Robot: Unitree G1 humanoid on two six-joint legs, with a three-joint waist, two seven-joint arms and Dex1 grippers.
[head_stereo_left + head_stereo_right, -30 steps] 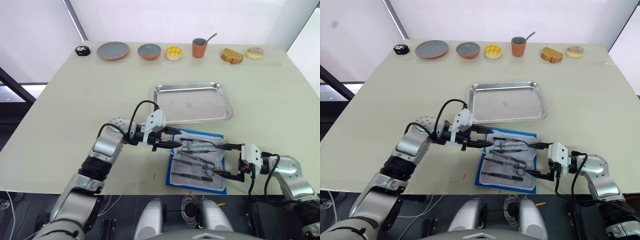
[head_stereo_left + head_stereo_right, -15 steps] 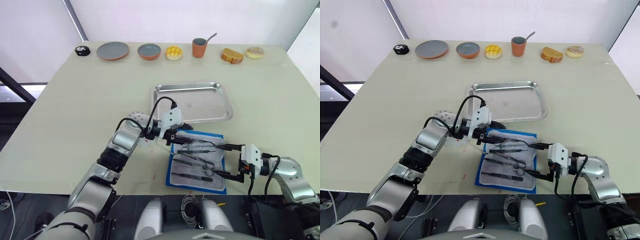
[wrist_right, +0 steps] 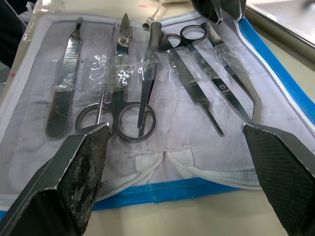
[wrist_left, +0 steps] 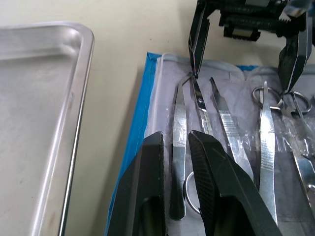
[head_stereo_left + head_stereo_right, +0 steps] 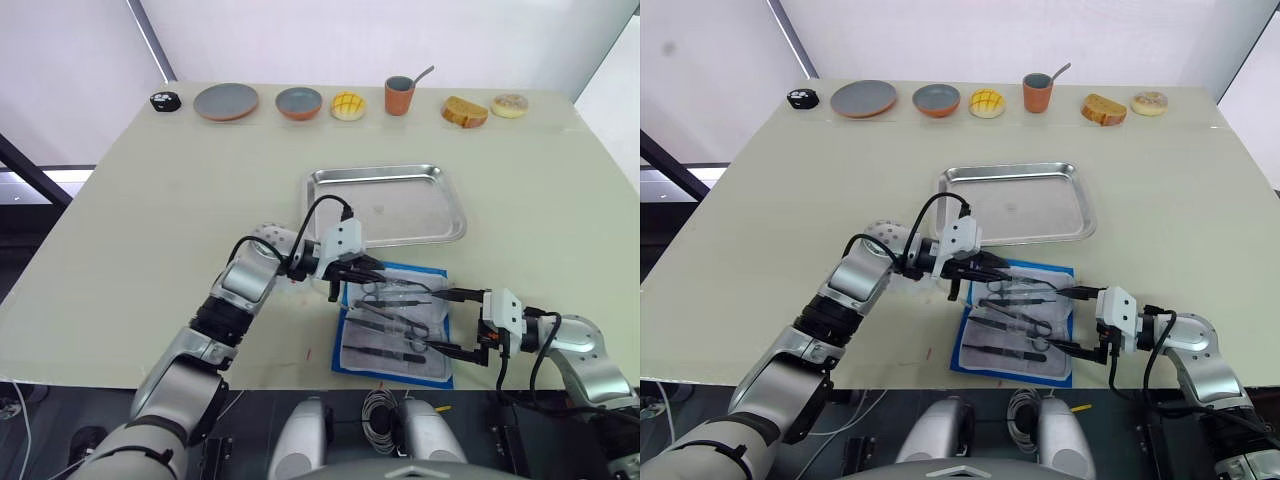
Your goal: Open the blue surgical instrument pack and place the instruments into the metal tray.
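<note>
The blue surgical instrument pack (image 5: 352, 362) lies open near the table's front edge, grey-white lining up. Several silver instruments (image 3: 118, 98) lie side by side on it under clear strips. My left gripper (image 5: 362, 273) is at the pack's upper left corner. Its fingers (image 4: 216, 196) are closed to a narrow gap around a slim forceps (image 4: 177, 147) that still lies flat. My right gripper (image 5: 455, 322) is wide open at the pack's right edge, fingers (image 3: 74, 182) spread, holding nothing. Just behind the pack sits the metal tray (image 5: 385, 205), with nothing in it.
Along the far edge stand a small black object (image 5: 164, 100), a grey plate (image 5: 226, 101), a grey-and-orange bowl (image 5: 298, 102), a yellow bun (image 5: 347, 106), an orange cup with a spoon (image 5: 399, 95), a bread piece (image 5: 464, 111) and a round pastry (image 5: 509, 105).
My left gripper moved right, from beside the pack's left edge to its upper left corner, and its fingers came together around a forceps. The right gripper has not moved.
</note>
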